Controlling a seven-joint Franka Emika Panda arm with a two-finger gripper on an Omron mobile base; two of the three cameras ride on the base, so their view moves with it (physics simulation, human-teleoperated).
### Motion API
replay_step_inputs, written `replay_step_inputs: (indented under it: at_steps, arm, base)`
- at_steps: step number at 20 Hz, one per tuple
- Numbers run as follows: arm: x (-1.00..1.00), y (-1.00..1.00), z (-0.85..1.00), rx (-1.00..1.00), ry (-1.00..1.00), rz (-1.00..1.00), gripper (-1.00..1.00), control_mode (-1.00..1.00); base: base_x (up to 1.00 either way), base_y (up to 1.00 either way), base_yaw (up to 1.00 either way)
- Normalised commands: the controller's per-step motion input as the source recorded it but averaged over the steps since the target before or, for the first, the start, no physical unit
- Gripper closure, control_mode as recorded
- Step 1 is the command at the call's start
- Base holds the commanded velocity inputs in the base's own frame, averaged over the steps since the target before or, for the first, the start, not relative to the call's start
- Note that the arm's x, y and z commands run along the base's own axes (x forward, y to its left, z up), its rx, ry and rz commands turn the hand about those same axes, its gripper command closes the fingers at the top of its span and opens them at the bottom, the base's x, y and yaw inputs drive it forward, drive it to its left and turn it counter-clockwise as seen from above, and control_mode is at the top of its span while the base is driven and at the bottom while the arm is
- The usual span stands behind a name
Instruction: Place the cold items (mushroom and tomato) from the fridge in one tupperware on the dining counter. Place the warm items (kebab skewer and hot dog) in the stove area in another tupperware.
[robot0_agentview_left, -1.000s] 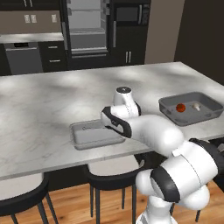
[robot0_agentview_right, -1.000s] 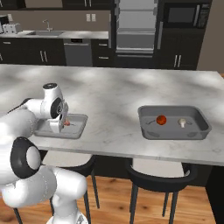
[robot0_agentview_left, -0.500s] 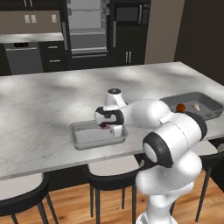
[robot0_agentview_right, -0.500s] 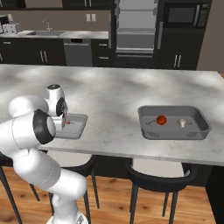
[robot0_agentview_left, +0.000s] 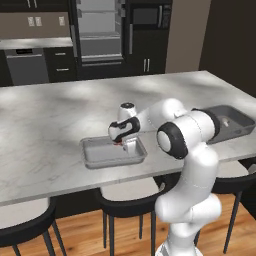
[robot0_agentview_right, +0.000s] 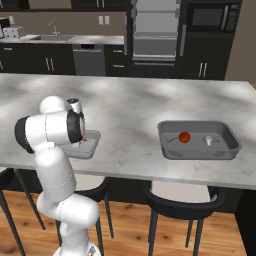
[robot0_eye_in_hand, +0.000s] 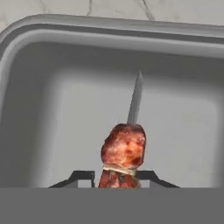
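Gripper (robot0_agentview_left: 123, 144): low inside the near grey tupperware (robot0_agentview_left: 100, 157) on the dining counter (robot0_agentview_left: 45, 125), finger tips (robot0_eye_in_hand: 83, 176) clamped on the kebab skewer (robot0_eye_in_hand: 124, 151). Skewer: meat chunk between the tips, bare pointed end over the tray floor; whether it touches the floor cannot be told. Second tupperware (robot0_agentview_right: 170, 150): well to the right on the same counter, holding the tomato (robot0_agentview_right: 184, 137) and, just right of it, the mushroom (robot0_agentview_right: 208, 140), apart. Fridge (robot0_agentview_right: 157, 35): far wall.

Black stools (robot0_agentview_right: 175, 210) tucked under counter's near edge. Sink faucet (robot0_agentview_right: 51, 29) on back counter, far left. Wood floor (robot0_agentview_left: 75, 235) below.
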Motion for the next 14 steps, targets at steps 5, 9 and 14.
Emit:
replay_step_inputs:
  at_steps: [5,9,14]
  arm:
    - [0.48,0.03,-0.50,0.00,0.03,0.00,1.00,-1.00]
    - [-0.09,-0.01,-0.17,0.03,-0.04,0.00,-1.00,-1.00]
    - [-0.43,-0.15,0.00,0.13,-0.21,0.00,-1.00,-1.00]
  base:
    - [0.00,0.00,0.00]
    - [0.00,0.00,0.00]
    - [0.00,0.00,0.00]
